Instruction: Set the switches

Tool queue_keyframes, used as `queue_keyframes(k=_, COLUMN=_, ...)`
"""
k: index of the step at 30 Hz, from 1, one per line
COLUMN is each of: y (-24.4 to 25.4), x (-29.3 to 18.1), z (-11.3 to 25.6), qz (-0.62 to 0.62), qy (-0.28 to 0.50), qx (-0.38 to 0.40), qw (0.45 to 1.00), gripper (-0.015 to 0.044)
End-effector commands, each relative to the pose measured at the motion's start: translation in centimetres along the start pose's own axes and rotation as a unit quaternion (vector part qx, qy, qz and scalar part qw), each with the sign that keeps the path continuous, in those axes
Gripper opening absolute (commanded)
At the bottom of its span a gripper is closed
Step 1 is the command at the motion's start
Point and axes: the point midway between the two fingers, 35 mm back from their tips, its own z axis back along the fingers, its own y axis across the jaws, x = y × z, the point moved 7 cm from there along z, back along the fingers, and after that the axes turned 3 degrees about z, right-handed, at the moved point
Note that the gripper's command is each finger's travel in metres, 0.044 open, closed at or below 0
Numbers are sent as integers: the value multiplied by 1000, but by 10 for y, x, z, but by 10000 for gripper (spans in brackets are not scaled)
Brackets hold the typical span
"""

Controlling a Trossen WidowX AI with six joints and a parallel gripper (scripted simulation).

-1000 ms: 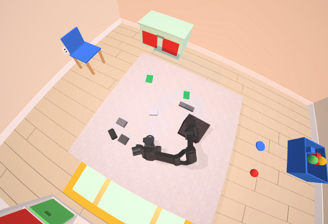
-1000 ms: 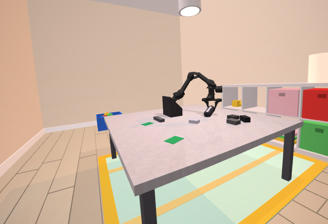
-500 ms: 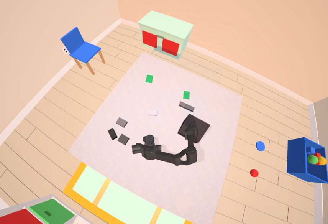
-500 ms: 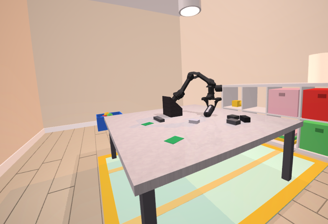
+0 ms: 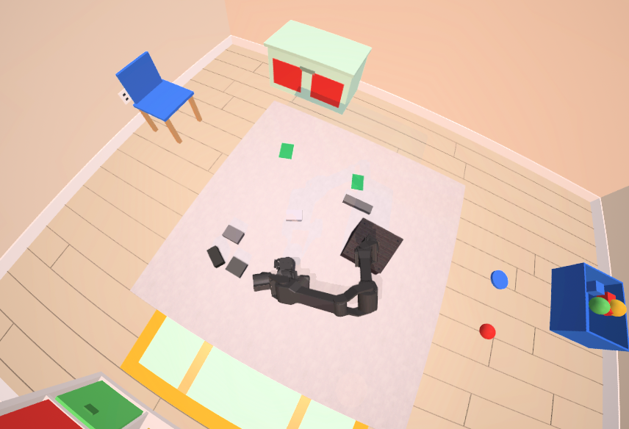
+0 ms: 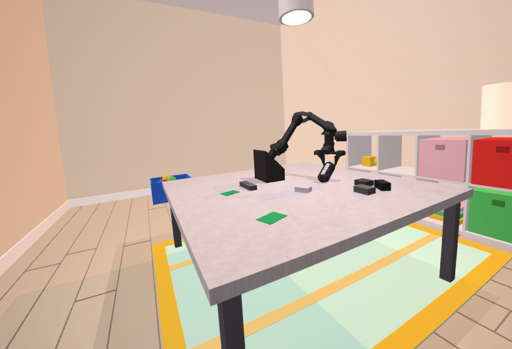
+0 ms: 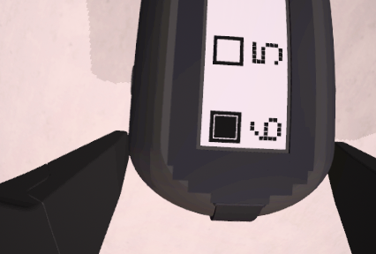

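Note:
The dark grey controller unit is held with its label side turned up to the wrist camera. In the exterior view it is steeply tilted, one end low by the bench top; whether that end touches is unclear. My gripper is shut on the unit, one finger at each long side near its number 6 end. The white label shows square 6 filled and squares 5 and 4 empty. Squares 1 to 3 are outside the wrist view. The rocker switches are hidden.
Three dark blocks lie beyond the gripper. A pale block, a long grey bar and two green squares also lie on the bench.

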Motion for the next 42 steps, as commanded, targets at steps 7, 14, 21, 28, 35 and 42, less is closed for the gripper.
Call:
queue_keyframes(k=7, y=1, x=8, z=8, qz=0, qy=-7, qx=4, qw=1000, gripper=336)
queue_keyframes(k=14, y=0, x=13, z=11, qz=0, qy=-7, qx=4, qw=1000, gripper=336)
queue_keyframes(k=21, y=0, x=17, z=15, qz=0, qy=-7, qx=3, qw=1000, gripper=336)
queue_keyframes(k=28, y=0, x=22, z=18, qz=0, qy=-8, qx=3, qw=1000, gripper=336)
queue_keyframes(k=35, y=0, x=26, z=21, qz=0, qy=-8, qx=3, qw=1000, gripper=336)
queue_keyframes(k=42, y=-1, x=31, z=24, qz=0, qy=-8, qx=3, qw=1000, gripper=336)
